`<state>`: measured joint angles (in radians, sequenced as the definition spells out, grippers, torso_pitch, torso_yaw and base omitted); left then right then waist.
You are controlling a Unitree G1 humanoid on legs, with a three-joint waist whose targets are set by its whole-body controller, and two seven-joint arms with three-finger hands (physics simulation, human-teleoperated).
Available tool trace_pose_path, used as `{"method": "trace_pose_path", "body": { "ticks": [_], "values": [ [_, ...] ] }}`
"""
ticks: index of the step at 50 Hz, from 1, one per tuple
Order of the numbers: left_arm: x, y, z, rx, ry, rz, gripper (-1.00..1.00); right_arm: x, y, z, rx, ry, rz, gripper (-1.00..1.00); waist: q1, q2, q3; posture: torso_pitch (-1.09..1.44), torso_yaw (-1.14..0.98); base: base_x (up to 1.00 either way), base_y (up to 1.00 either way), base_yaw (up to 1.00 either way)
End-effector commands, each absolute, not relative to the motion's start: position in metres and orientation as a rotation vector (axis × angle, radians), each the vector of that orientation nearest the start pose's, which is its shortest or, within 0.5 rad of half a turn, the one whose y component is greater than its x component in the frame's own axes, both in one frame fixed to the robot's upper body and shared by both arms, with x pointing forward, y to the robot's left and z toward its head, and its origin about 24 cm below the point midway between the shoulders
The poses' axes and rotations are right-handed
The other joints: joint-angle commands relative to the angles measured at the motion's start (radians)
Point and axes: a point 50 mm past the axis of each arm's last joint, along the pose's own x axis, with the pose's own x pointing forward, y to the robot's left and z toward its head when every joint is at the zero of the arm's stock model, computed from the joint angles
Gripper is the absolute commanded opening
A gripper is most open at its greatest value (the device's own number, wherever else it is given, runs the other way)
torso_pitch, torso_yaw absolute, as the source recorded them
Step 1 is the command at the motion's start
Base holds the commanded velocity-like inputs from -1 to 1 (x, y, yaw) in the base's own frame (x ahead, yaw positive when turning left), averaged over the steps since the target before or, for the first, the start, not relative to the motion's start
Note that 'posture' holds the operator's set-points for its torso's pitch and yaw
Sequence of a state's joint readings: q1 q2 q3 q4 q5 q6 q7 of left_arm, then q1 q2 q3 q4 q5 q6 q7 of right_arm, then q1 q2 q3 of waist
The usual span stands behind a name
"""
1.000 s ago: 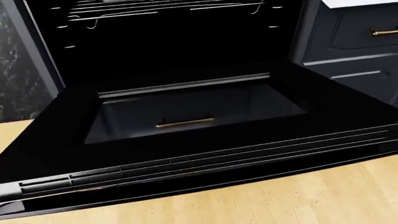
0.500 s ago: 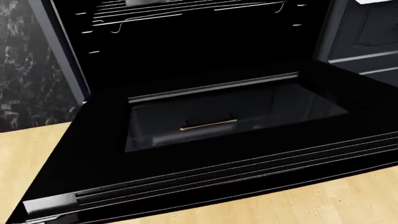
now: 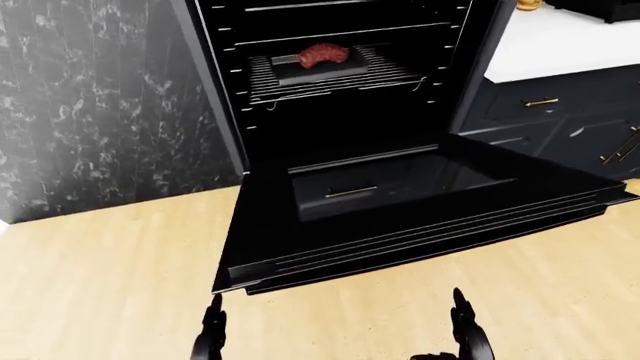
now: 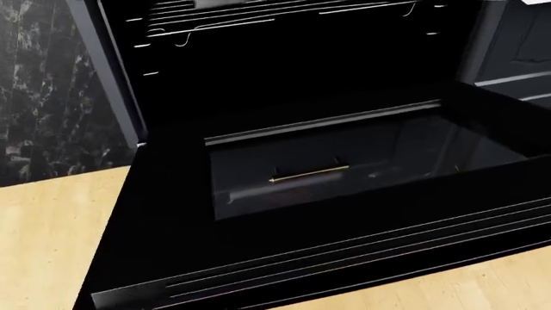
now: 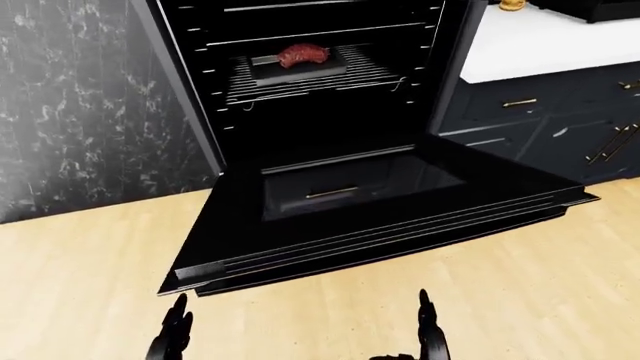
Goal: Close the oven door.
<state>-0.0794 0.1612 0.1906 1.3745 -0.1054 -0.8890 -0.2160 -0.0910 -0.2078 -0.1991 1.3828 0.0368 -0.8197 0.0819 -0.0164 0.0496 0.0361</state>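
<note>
Now the black oven door (image 3: 420,217) lies flat, wide open. The left hand (image 3: 210,334) and right hand (image 3: 468,334) point up below it. I cannot tell their grip.

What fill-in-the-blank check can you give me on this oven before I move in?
The oven door hangs fully ____.
The meat sits on a tray on a ____ inside the oven.
Both hands' fingers are ____ of the door.
The floor looks like light ____.
Missing: open; rack; clear; wood

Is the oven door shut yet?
No, fully open: the oven door lies flat over the floor, exposing the rack with meat.
</note>
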Motion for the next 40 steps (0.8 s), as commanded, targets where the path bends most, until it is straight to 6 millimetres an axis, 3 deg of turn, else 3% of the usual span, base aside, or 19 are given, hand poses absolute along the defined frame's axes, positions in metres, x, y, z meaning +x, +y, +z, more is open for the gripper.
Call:
{"method": "trace_pose_path", "body": {
  "ticks": [1, 2, 3, 4, 5, 13, 16, 18, 19, 20, 23, 27, 29, 30, 31, 32, 33, 34, 40],
  "values": [
    [0.1554, 0.2291, -0.1047, 0.034, 0.335, 0.100, 1.00, 0.1579, -0.2425, -0.1059, -0.111, 0.395, -0.175, 1.00, 0.003, 0.022, -0.018, 0.00, 0.00, 0.00, 0.31, 0.00],
    [0.1553, 0.2290, -0.1048, 0.034, 0.335, 0.100, 1.00, 0.1577, -0.2426, -0.1059, -0.111, 0.395, -0.176, 1.00, 0.011, 0.069, -0.032, 0.00, 0.00, 0.00, 0.32, 0.00],
    [0.1555, 0.2292, -0.1047, 0.034, 0.335, 0.100, 1.00, 0.1577, -0.2425, -0.1060, -0.111, 0.395, -0.176, 1.00, 0.016, 0.004, -0.019, 0.00, 0.00, 0.00, 0.31, 0.00],
    [0.1555, 0.2294, -0.1047, 0.034, 0.334, 0.100, 1.00, 0.1578, -0.2424, -0.1060, -0.110, 0.395, -0.175, 1.00, 0.016, 0.017, -0.016, 0.00, 0.00, 0.00, 0.32, 0.00],
    [0.1557, 0.2294, -0.1046, 0.034, 0.335, 0.101, 1.00, 0.1579, -0.2423, -0.1060, -0.110, 0.395, -0.175, 1.00, 0.023, 0.010, -0.014, 0.00, 0.00, 0.00, 0.31, 0.00],
    [0.1551, 0.2295, -0.1048, 0.034, 0.335, 0.101, 1.00, 0.1575, -0.2423, -0.1060, -0.111, 0.395, -0.175, 1.00, 0.012, -0.068, -0.005, 0.00, 0.00, 0.00, 0.32, 0.00],
    [0.1545, 0.2298, -0.1050, 0.033, 0.337, 0.101, 1.00, 0.1572, -0.2423, -0.1062, -0.111, 0.396, -0.175, 1.00, 0.011, -0.110, -0.005, 0.00, 0.00, 0.00, 0.32, 0.00],
    [0.1546, 0.2297, -0.1049, 0.033, 0.336, 0.101, 1.00, 0.1575, -0.2424, -0.1061, -0.111, 0.395, -0.175, 1.00, 0.005, -0.163, -0.022, 0.00, 0.00, 0.00, 0.32, 0.00],
    [0.1546, 0.2297, -0.1049, 0.033, 0.336, 0.101, 1.00, 0.1573, -0.2422, -0.1062, -0.112, 0.396, -0.174, 1.00, -0.006, -0.105, -0.007, 0.00, 0.00, 0.00, 0.32, 0.00],
    [0.1546, 0.2298, -0.1049, 0.033, 0.337, 0.101, 1.00, 0.1572, -0.2423, -0.1061, -0.111, 0.395, -0.174, 1.00, 0.000, -0.123, -0.013, 0.00, 0.00, 0.00, 0.32, 0.00],
    [0.1547, 0.2300, -0.1048, 0.034, 0.336, 0.101, 1.00, 0.1571, -0.2425, -0.1061, -0.112, 0.395, -0.174, 1.00, -0.003, -0.116, -0.021, 0.00, 0.00, 0.00, 0.32, 0.00],
    [0.1545, 0.2299, -0.1050, 0.033, 0.337, 0.101, 1.00, 0.1568, -0.2426, -0.1062, -0.112, 0.396, -0.174, 1.00, 0.001, -0.069, -0.007, 0.00, 0.00, 0.00, 0.32, 0.00],
    [0.1549, 0.2298, -0.1048, 0.033, 0.336, 0.101, 1.00, 0.1573, -0.2425, -0.1061, -0.112, 0.396, -0.173, 1.00, 0.001, -0.030, -0.007, 0.00, 0.00, 0.00, 0.32, 0.00],
    [0.1550, 0.2298, -0.1048, 0.032, 0.336, 0.101, 1.00, 0.1574, -0.2425, -0.1060, -0.112, 0.396, -0.173, 1.00, 0.002, -0.001, -0.011, 0.00, 0.00, 0.00, 0.31, 0.00],
    [0.1551, 0.2296, -0.1048, 0.033, 0.336, 0.101, 1.00, 0.1574, -0.2426, -0.1060, -0.111, 0.396, -0.174, 1.00, 0.005, 0.042, -0.024, 0.00, 0.00, 0.00, 0.32, 0.00],
    [0.1552, 0.2296, -0.1048, 0.033, 0.336, 0.101, 1.00, 0.1574, -0.2426, -0.1060, -0.111, 0.395, -0.174, 1.00, 0.007, 0.039, -0.030, 0.00, 0.00, 0.00, 0.32, 0.00],
    [0.1553, 0.2297, -0.1047, 0.032, 0.335, 0.101, 1.00, 0.1575, -0.2426, -0.1060, -0.111, 0.395, -0.174, 1.00, 0.015, 0.016, -0.018, 0.00, 0.00, 0.00, 0.32, 0.00],
    [0.1552, 0.2296, -0.1048, 0.033, 0.335, 0.100, 1.00, 0.1575, -0.2424, -0.1060, -0.112, 0.395, -0.174, 1.00, 0.013, 0.013, -0.010, 0.00, 0.00, 0.00, 0.33, 0.00],
    [0.1557, 0.2296, -0.1046, 0.032, 0.335, 0.100, 1.00, 0.1583, -0.2424, -0.1057, -0.111, 0.393, -0.174, 1.00, 0.012, -0.043, -0.006, 0.00, 0.00, 0.00, 0.32, 0.00]
  ]
}}
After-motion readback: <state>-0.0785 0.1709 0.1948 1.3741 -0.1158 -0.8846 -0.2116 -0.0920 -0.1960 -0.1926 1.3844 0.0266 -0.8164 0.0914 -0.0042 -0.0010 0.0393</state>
